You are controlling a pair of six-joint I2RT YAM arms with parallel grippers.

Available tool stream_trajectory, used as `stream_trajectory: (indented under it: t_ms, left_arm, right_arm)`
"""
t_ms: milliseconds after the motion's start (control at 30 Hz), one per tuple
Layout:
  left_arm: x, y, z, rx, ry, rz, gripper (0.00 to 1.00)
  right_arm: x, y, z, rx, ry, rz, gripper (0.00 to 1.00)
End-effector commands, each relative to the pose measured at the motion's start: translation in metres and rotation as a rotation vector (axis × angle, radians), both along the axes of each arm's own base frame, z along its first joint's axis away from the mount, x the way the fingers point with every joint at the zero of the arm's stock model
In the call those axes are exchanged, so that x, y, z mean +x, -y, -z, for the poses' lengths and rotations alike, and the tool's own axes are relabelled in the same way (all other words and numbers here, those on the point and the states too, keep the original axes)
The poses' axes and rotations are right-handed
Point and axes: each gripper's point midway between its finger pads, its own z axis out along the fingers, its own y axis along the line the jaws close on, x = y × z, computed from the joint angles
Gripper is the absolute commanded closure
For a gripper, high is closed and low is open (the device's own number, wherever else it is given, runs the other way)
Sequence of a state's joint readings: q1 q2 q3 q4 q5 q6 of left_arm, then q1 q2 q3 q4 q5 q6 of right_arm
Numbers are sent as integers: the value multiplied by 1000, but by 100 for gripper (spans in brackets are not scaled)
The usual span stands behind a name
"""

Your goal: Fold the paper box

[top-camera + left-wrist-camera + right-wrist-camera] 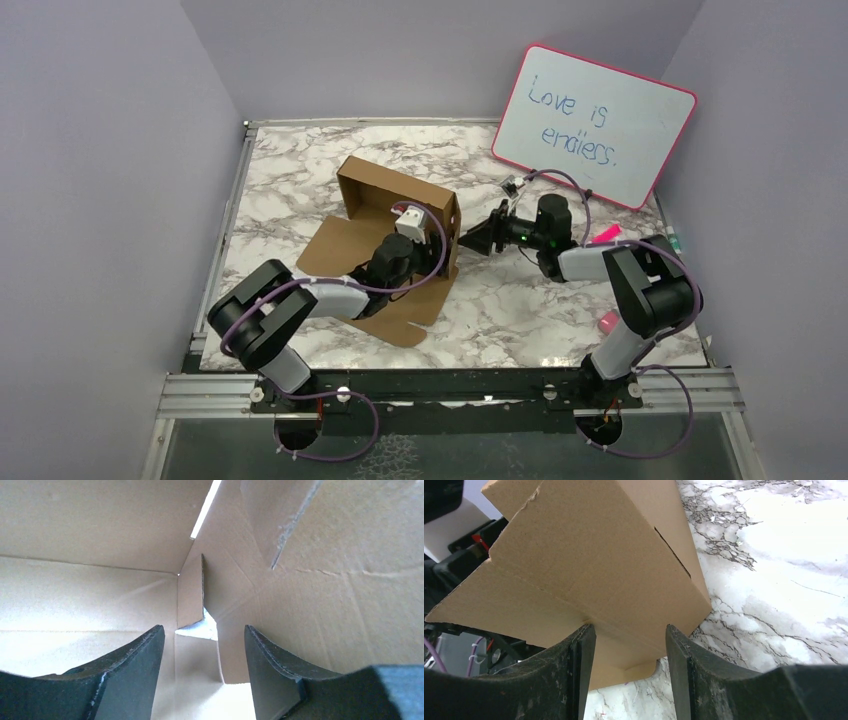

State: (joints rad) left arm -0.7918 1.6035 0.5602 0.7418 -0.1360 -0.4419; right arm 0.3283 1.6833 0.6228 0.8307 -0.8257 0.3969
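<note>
The paper box (372, 189) is plain brown cardboard, partly folded, with its back and right walls raised and flat flaps (335, 245) lying on the table in front of it. My left arm (385, 262) reaches into the box. In the left wrist view my left gripper (204, 630) is open and empty, facing an inside corner of the box (190, 595). My right gripper (475, 239) is outside the right wall. In the right wrist view it (630, 630) is open, with its fingertips against the outer cardboard wall (604, 565) and nothing between them.
A pink-framed whiteboard (595, 125) with writing leans on the back right wall. Small pink items (607, 235) (607, 322) and a teal one (676, 242) lie by the table's right edge. Grey walls enclose the marble table (520, 300).
</note>
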Motion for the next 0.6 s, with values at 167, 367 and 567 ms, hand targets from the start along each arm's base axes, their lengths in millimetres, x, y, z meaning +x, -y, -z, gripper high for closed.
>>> stream_trajectory:
  t_ms: [167, 367, 567]
  left_arm:
    - [-23, -34, -1, -4, -83, -49, 40]
    - [-13, -64, 19, 32, -123, -149, 49]
    - [-16, -66, 52, 67, -218, -136, 51]
  right_arm:
    - [-1, -8, -4, 20, 38, -46, 40]
    - [2, -13, -5, 6, 53, -52, 39]
    - [11, -18, -6, -27, 94, -20, 34]
